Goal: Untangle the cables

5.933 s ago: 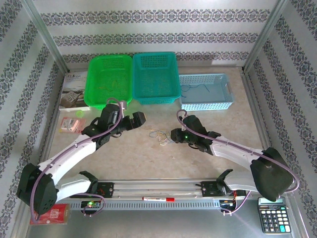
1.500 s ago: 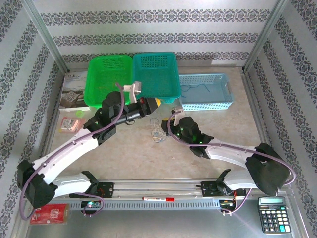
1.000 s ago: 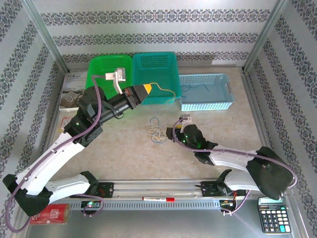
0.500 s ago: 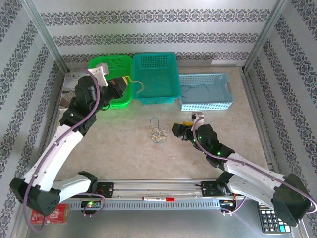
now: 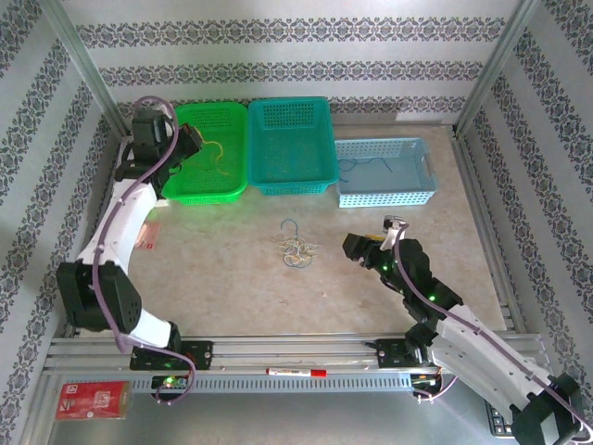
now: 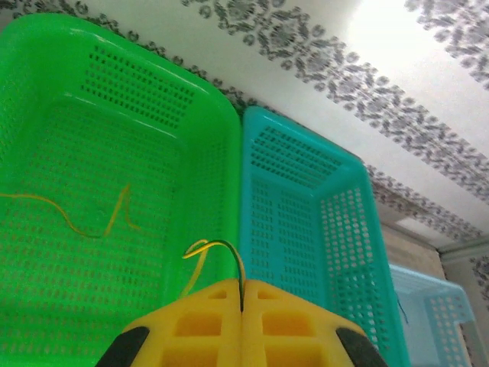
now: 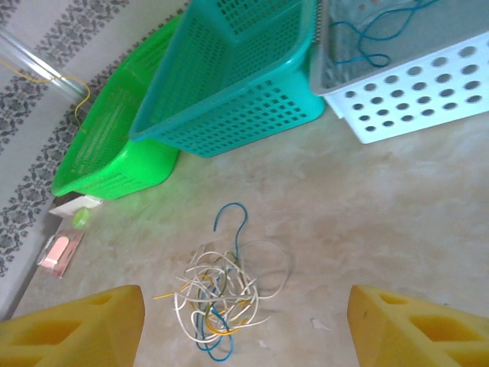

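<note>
Left gripper [image 6: 241, 297] pinched a yellow wire [image 6: 200, 246] above the green basket [image 6: 92, 153]; right gripper [image 7: 244, 329], spread, faced the tangle [image 7: 218, 294] nearby

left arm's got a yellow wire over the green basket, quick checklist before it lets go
1. Left gripper shut on the yellow wire: ok.
2. Held wire is above the green basket, not the teal one beside it: ok.
3. Held wire is free of the tangle, which lies apart on the table: ok.
4. Loose end of the held wire is inside the basket walls: ok.
5. Right gripper open, holding nothing, beside the tangle: ok.
6. Tangle fully separated: not ok, blue, white and yellow strands are knotted together.
</note>
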You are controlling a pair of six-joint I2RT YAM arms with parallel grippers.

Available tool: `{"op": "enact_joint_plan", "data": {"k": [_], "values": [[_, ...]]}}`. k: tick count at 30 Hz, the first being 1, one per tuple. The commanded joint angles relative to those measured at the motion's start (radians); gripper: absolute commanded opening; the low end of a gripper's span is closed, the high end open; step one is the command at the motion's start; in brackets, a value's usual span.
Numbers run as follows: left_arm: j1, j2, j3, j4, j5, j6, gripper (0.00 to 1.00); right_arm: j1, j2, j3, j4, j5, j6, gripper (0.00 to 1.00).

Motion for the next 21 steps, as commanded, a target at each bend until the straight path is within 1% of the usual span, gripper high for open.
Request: {"op": "enact_joint_plan", "data": {"k": [1, 4, 6, 8, 11, 14, 16, 18, 19, 21], "values": [[0.029, 0.073, 0.063, 0.016, 0.031, 0.038, 0.04, -0.041, -0.008, 0.019, -0.061, -0.061, 0.02, 0.71], [0.047, 0.139, 0.092, 0.035, 0.056, 0.032, 0.09, -0.077, 0.019, 0.084, -0.064, -0.096, 0.018, 0.71], [0.056, 0.168, 0.101, 0.044, 0.075, 0.026, 0.15, -0.095, 0.048, 0.119, -0.063, -0.114, 0.013, 0.71], [0.063, 0.181, 0.097, 0.06, 0.093, 0.023, 0.26, -0.108, 0.083, 0.16, -0.062, -0.133, 0.006, 0.71], [0.07, 0.179, 0.086, 0.076, 0.114, 0.026, 0.4, -0.119, 0.132, 0.222, -0.065, -0.16, -0.002, 0.71], [0.073, 0.155, 0.069, 0.084, 0.137, 0.026, 0.56, -0.122, 0.174, 0.28, -0.079, -0.19, -0.002, 0.71], [0.071, 0.124, 0.047, 0.092, 0.166, 0.017, 0.64, -0.121, 0.195, 0.306, -0.08, -0.212, 0.0, 0.72], [0.071, 0.077, 0.008, 0.114, 0.197, 0.0, 0.72, -0.122, 0.221, 0.335, -0.086, -0.228, 0.006, 0.77], [0.071, 0.055, -0.011, 0.126, 0.212, -0.009, 0.74, -0.122, 0.232, 0.345, -0.085, -0.235, 0.006, 0.78], [0.071, -0.001, -0.055, 0.144, 0.238, -0.032, 0.8, -0.122, 0.258, 0.367, -0.086, -0.245, 0.011, 0.83]]}}
